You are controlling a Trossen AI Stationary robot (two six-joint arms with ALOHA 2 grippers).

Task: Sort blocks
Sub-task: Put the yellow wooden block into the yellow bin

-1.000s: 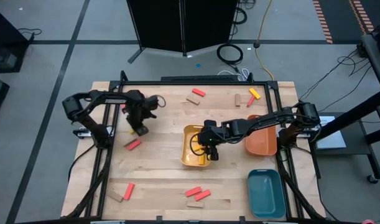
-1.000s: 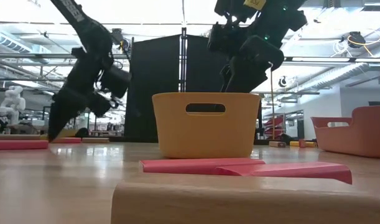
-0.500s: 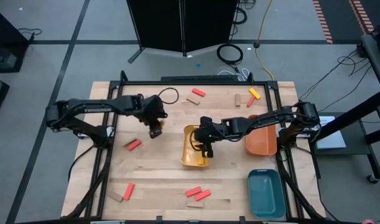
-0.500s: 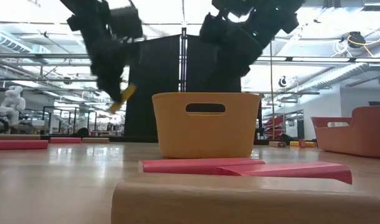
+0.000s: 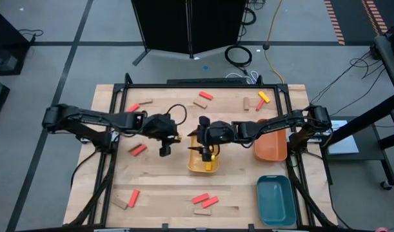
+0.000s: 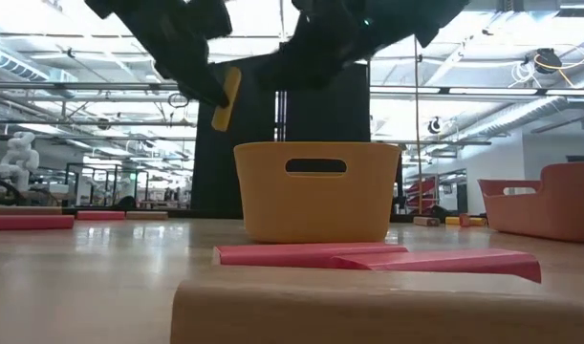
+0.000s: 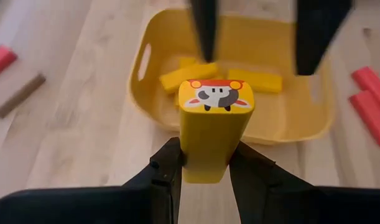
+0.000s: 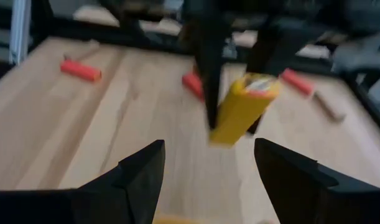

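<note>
High view, left to right: red blocks (image 5: 137,150) lie on the left half of the counter (image 5: 158,187), another red one with a tan one at lower left. My left jaws (image 5: 173,138) sit left of centre, just beside the yellow tray (image 5: 195,164), pinching a yellow block (image 7: 215,127) upright (cow sticker on its end, seen in the left wrist view). More yellow blocks (image 7: 255,79) lie inside that tray. My right jaws (image 5: 208,153) hang over the tray at frame centre, spread wide, holding nothing. Orange tray (image 5: 271,147) right of centre, teal tray (image 5: 275,200) lower right. Red pair (image 5: 205,200) at bottom centre.
</note>
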